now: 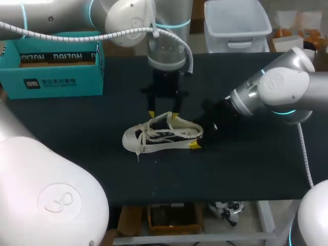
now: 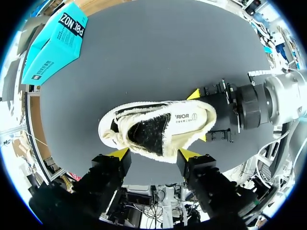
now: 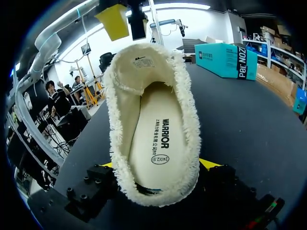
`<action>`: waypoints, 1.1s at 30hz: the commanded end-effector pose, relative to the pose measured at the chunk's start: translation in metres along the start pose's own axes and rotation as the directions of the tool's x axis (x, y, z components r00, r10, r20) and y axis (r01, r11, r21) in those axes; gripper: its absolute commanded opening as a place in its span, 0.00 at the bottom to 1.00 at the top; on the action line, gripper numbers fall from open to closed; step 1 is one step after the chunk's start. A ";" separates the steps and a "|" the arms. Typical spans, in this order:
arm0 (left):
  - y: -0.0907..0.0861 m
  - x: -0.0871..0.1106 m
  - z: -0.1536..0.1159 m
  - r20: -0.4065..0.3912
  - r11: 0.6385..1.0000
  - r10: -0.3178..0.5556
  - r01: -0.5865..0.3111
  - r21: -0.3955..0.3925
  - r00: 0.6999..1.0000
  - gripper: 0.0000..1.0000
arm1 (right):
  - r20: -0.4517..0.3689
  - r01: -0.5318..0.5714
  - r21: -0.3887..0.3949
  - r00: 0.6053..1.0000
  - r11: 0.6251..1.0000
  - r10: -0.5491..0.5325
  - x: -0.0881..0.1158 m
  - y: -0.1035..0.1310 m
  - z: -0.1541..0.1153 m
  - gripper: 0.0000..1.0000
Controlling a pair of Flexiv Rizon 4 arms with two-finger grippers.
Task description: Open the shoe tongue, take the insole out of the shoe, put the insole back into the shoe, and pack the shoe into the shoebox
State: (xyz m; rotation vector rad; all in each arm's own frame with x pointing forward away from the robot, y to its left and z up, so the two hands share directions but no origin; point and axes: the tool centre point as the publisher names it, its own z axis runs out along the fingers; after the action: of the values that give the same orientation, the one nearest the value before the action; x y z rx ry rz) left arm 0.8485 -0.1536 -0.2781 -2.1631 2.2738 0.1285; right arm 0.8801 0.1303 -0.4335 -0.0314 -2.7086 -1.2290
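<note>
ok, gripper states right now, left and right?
Left gripper: open, tips beside the shoe.
Right gripper: shut on the shoe's heel.

Cream shoe (image 1: 163, 135) with black panels, teal shoebox (image 1: 56, 82), black table (image 1: 246, 174)

Robotics lab, by the look: left arm (image 1: 128, 20) and right arm (image 1: 279, 84) with glowing blue joint rings (image 1: 174, 24) and ribbed cable hose (image 1: 77, 37), set over one black table (image 1: 77, 133).

near edge: bare worktop (image 1: 154, 177) free | shoe (image 1: 161, 134) top: left pincer (image 1: 164, 113) overhead | heel: right pincer (image 1: 197, 138) blocks | toe side: open | far left: shoebox (image 1: 54, 66), well apart from shoe
</note>
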 end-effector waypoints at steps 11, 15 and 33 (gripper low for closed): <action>-0.005 0.015 0.019 0.099 0.999 -0.032 0.035 -0.033 0.995 0.40 | -0.003 0.000 -0.003 1.000 1.000 0.000 0.002 -0.008 0.010 0.00; -0.006 0.015 0.023 0.121 0.998 -0.041 0.046 -0.043 0.992 0.36 | -0.003 0.000 -0.003 1.000 1.000 0.000 0.002 -0.008 0.010 0.00; -0.007 0.001 0.034 0.108 0.995 -0.055 0.063 -0.076 0.993 0.00 | -0.003 0.000 -0.003 1.000 1.000 0.000 0.002 -0.008 0.010 0.00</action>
State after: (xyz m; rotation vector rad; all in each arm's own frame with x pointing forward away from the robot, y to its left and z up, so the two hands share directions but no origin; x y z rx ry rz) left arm 0.8555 -0.1628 -0.3142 -2.1841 2.1640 0.3725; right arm 0.8799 0.1307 -0.4334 -0.0330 -2.7097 -1.2284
